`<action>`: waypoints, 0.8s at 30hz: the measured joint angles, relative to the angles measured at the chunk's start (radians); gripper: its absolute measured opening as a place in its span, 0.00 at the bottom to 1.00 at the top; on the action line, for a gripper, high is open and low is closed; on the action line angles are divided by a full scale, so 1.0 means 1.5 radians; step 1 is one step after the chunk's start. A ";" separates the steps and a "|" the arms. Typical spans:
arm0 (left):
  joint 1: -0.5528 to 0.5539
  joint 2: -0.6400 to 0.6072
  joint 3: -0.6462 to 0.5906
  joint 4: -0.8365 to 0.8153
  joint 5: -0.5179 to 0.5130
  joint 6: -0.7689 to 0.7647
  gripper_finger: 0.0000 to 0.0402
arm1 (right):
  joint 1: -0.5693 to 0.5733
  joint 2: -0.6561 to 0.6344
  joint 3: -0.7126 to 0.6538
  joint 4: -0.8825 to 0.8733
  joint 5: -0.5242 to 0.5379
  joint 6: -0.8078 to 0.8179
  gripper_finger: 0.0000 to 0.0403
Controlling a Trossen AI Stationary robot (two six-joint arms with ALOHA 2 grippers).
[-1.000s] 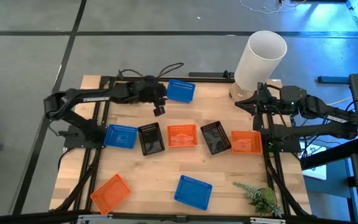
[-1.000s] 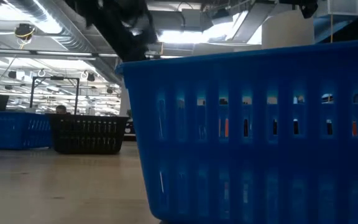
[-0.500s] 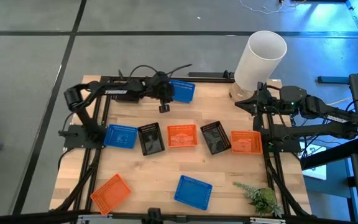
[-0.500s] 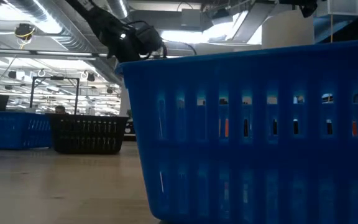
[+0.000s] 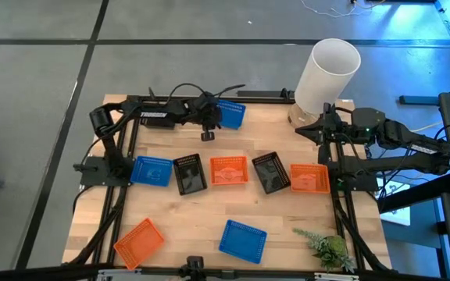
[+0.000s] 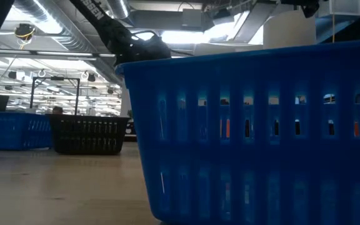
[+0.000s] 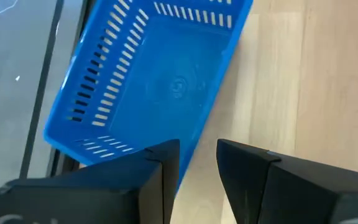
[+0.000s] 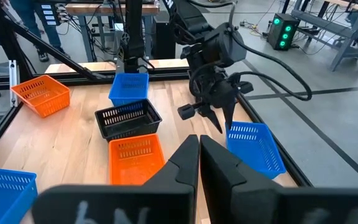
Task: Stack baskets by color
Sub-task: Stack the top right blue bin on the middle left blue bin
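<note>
Eight empty baskets lie apart on the worktop, none stacked. The left hand, fingers apart, hangs over the far blue basket. The right hand, fingers together, waits by the white cylinder. The left wrist view shows that basket's bare floor.

My wooden table carries a tall white cylinder upright at its far right corner (it throws a shadow toward the edge). I see a small green plant sprig lying at the near right corner. Grey floor surrounds my table.
</note>
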 joint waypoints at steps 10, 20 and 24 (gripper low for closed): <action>0.013 -0.001 0.000 -0.005 -0.007 0.040 0.25 | 0.000 0.000 0.000 -0.001 0.000 0.000 0.04; 0.028 0.028 0.000 -0.022 -0.006 0.049 0.25 | 0.000 -0.001 0.000 -0.001 0.000 0.000 0.04; 0.028 0.035 0.000 -0.023 -0.008 0.067 0.25 | 0.000 -0.001 -0.001 0.000 0.000 0.000 0.04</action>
